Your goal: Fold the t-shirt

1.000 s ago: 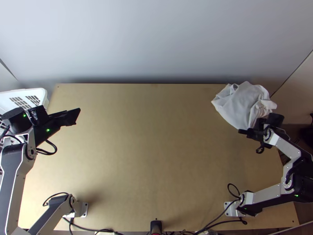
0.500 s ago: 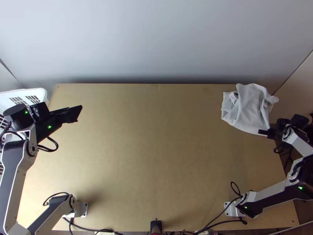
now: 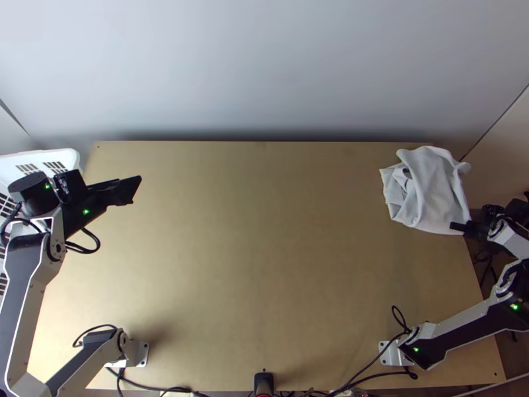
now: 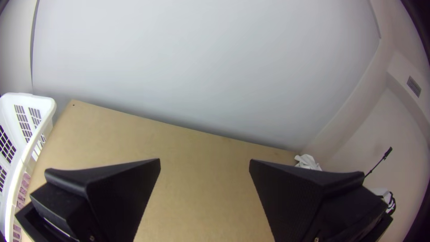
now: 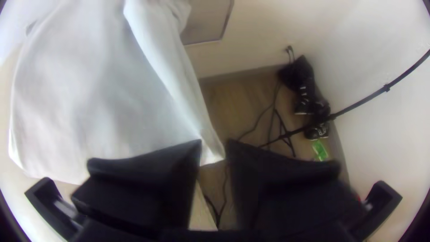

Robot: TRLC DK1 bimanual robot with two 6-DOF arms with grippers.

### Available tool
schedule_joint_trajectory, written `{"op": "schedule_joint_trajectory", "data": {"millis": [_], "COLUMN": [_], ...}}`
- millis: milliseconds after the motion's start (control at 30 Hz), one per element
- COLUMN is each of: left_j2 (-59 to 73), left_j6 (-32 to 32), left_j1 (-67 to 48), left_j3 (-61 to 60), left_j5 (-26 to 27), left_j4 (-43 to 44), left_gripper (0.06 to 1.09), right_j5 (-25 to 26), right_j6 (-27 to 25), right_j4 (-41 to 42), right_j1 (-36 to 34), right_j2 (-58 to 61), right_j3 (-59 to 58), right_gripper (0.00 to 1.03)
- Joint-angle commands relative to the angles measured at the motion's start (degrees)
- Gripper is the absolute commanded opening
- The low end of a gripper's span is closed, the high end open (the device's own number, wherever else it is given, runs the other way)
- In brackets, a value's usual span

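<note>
The white t-shirt point(image 3: 430, 192) lies bunched at the table's far right corner, drawn out to a corner near the right edge. At that corner is my right gripper point(image 3: 458, 227). In the right wrist view, the cloth point(image 5: 103, 89) narrows to a tip between the slightly parted fingertips of my right gripper point(image 5: 214, 151). Over the table's left side, far from the cloth, my left gripper point(image 3: 134, 190) is open. The left wrist view shows my left gripper point(image 4: 204, 166) with its fingers wide apart and nothing between them, and the t-shirt point(image 4: 307, 162) in the distance.
A white slatted basket point(image 3: 46, 159) stands at the table's left edge, beside the left arm; it also appears as a basket point(image 4: 27, 116) in the left wrist view. Black cables point(image 3: 370, 360) run along the near edge. Shoes point(image 5: 309, 89) are on the floor beyond the right edge.
My right gripper has moved right, past the table's right edge, and the t-shirt has shifted right with it. My left gripper has moved slightly up and right in the top view.
</note>
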Motion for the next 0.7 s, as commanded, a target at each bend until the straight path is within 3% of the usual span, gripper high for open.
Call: {"op": "schedule_joint_trajectory", "data": {"millis": [0, 267, 300, 333, 400, 433, 667], "left_j2": [-0.03, 0.14, 0.23, 0.41, 0.41, 0.41, -0.47], "left_j6": [0.84, 1.02, 1.02, 0.93, 0.75, 0.58, 0.58], "left_j1": [0.57, 0.75, 0.75, 0.66, 0.57, 0.49, 1.37], "left_j3": [0.12, -0.15, -0.24, -0.24, -0.15, -0.06, -0.32], "left_j5": [-0.03, 0.06, 0.06, 0.06, 0.06, 0.06, -0.03], "left_j4": [-0.37, -0.28, -0.19, -0.19, -0.10, -0.10, -0.81], "left_gripper": [1.02, 1.02, 1.02, 1.02, 1.02, 1.02, 1.02], "right_j5": [-3.61, -9.32, -9.41, -9.41, -9.32, -9.32, -9.23], "right_j6": [3.80, 7.14, 7.76, 8.37, 8.90, 9.87, 13.64], "right_j4": [0.39, -3.66, -3.57, -3.31, -1.90, -0.76, -0.58], "right_j1": [1.22, 1.57, 1.75, 2.54, 4.74, 5.79, 12.21], "right_j2": [-7.45, -19.14, -19.23, -19.23, -18.61, -18.00, -11.32], "right_j3": [-3.44, -4.23, -4.06, -3.88, -3.09, -2.39, 2.18], "right_gripper": [0.97, 0.99, 0.93, 0.79, 0.23, 0.01, 0.03]}}
